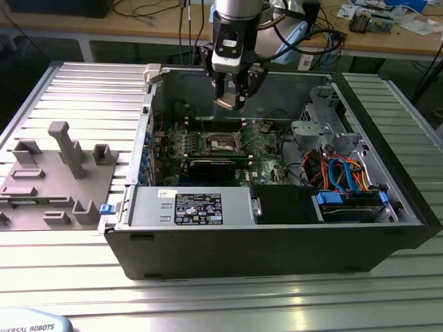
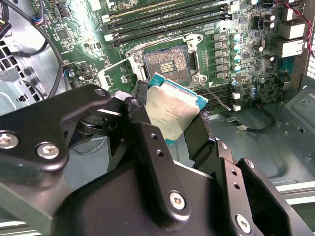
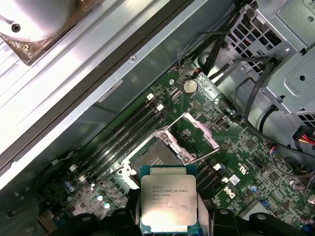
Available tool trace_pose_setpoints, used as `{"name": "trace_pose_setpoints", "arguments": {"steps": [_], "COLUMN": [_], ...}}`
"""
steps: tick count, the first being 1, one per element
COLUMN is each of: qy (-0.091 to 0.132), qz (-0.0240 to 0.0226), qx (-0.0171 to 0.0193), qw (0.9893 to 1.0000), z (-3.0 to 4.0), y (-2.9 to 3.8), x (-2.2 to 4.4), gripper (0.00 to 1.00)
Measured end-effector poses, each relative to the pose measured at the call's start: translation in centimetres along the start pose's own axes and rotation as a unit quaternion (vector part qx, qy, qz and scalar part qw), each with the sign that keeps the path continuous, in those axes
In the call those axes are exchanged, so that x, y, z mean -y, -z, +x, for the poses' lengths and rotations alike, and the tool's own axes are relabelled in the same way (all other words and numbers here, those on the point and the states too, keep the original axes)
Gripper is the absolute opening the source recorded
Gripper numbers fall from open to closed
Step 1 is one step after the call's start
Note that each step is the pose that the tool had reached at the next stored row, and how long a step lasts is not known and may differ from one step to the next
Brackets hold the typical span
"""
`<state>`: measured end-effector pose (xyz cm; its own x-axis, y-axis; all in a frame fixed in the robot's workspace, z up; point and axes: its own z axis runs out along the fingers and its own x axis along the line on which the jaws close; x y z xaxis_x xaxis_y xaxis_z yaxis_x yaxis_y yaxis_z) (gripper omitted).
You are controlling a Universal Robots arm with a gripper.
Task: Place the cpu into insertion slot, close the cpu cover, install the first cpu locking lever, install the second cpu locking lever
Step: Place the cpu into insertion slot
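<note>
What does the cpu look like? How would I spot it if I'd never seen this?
Start at the big open computer case, then the end effector hanging over its green circuit board. Gripped there is the cpu: a small flat square with a shiny silvery-grey top, unlike the dark empty insertion slot below it or the long black memory slots.

Small dark letters and numbers sit on the shiny grey top of the cpu [image 3: 169, 202], too tiny to read. A black and white label [image 1: 197, 208] full of tiny print sticks on the grey box [image 1: 149, 207] inside the computer case [image 1: 277, 249]. A pale blue cover [image 1: 31, 324] has grey letters.
</note>
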<state>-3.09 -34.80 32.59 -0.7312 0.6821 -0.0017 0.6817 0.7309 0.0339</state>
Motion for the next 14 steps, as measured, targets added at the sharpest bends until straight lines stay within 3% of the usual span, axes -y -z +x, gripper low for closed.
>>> {"name": "trace_pose_setpoints", "arguments": {"steps": [14], "qy": [-0.009], "qz": [0.0], "qx": [0.0003], "qw": [1.0], "z": [0.0], "y": [0.0], "x": [0.0], "gripper": [0.54]}}
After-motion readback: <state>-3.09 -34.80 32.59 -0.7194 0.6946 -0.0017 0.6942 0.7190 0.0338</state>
